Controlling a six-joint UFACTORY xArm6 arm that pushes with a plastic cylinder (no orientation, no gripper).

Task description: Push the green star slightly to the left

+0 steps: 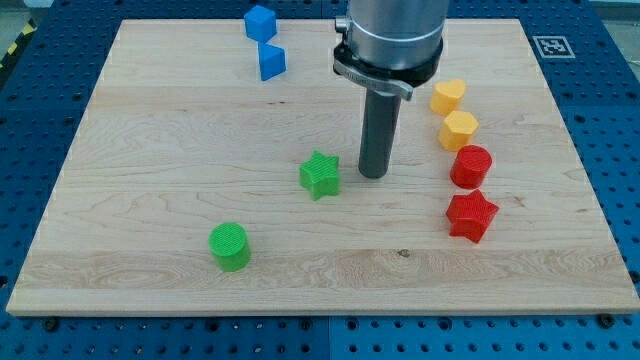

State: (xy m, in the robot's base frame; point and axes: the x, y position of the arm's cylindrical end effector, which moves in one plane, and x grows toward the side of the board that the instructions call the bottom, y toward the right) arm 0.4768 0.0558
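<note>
Surface (150,130): pale wooden board on a blue perforated bench.

Green star (320,175): landmark, near board centre, lying flat.

My tip (373,176): just beside the green star on the view's right, a narrow gap between, not touching. Claw: none fitted; the arm ends in a plain dark rod holding nothing.

Green cylinder (230,246): toward the view's bottom left of the star, well apart.

Two blue blocks (260,22) (271,62): toward the view's top left of the star, shapes unclear.

Yellow heart-like block (449,96), yellow hexagon (459,130), red cylinder (471,166), red star (471,216): a column to the view's right of the star, beyond the rod.

Bare wood immediately to the view's left of the star.
</note>
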